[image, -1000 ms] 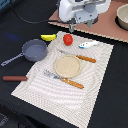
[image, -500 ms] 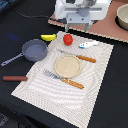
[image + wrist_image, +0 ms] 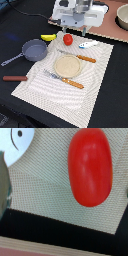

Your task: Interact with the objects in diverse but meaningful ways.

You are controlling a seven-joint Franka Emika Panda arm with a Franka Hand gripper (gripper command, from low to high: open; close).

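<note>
The arm's white wrist hangs above the far end of a beige placemat (image 3: pixel 75 70) on the dark bench (image 3: pixel 20 20); its fingers (image 3: pixel 73 31) point down just above the red tomato (image 3: pixel 67 39), but whether they stand wide or narrow I cannot tell, and they hold nothing that shows. The tomato lies at the mat's far edge; in the wrist view it (image 3: pixel 90 167) fills the middle, with part of the white fish (image 3: pixel 19 142) at one corner. The yellow banana (image 3: pixel 48 37) lies just beside the tomato, off the mat; the fish (image 3: pixel 88 44) lies on the other side. A grey frying pan (image 3: pixel 33 50) sits at the exterior view's left; a reddish-brown stick (image 3: pixel 15 78) lies nearer; a round tan plate (image 3: pixel 67 65) sits mid-mat between a knife (image 3: pixel 82 57) and a fork (image 3: pixel 65 80).
</note>
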